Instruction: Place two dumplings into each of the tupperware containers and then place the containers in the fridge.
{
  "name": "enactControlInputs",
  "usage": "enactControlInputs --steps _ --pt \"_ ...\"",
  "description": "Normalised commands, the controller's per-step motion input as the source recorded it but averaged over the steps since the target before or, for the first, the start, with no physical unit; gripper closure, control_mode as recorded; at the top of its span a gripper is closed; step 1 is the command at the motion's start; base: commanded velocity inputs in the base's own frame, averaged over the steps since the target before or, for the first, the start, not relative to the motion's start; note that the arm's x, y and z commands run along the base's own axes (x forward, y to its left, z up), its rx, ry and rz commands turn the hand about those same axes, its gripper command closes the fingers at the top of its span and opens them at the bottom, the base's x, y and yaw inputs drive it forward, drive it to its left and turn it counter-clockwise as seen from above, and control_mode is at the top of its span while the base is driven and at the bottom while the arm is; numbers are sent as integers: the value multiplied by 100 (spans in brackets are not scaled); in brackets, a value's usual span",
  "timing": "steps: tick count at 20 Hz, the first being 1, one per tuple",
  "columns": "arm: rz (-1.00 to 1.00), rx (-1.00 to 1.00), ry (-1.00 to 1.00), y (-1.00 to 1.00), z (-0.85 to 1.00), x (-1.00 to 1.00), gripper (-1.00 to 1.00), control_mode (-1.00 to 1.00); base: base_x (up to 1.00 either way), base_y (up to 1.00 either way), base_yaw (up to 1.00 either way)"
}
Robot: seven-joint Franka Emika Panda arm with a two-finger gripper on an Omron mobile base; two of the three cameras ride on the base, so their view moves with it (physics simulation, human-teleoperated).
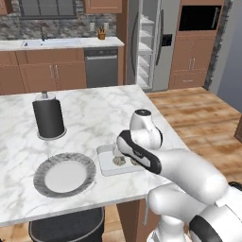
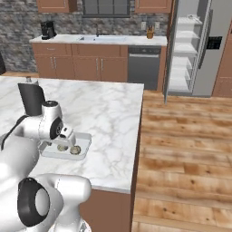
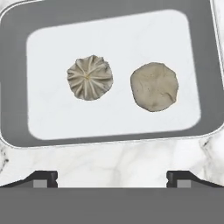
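Tool [image 3: 112,178] over the container [image 3: 17,87], jaws spread wide and empty. Two dumplings, one pleated side up [image 3: 89,77] and one smooth side up [image 3: 154,86], lie side by side and apart inside the container, which rests on the bench [image 1: 94,113] near the edge closest to the fridge [image 1: 151,42]. To lift the container well, judge a grip across one rim wall, kept level so neither dumpling rolls. The container lies just ahead of the fingertips [image 3: 43,177], its near rim closest.
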Motion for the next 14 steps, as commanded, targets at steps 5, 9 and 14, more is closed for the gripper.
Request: enactControlInputs --steps 5,9,14 --pt "0 0 -1 -13 39 -4 -100 -100 0 0 0" --pt "0 0 -1 -25 32 0 -100 -100 0 0 0" --pt "-2 0 0 -45 21 0 -100 -100 0 0 0"
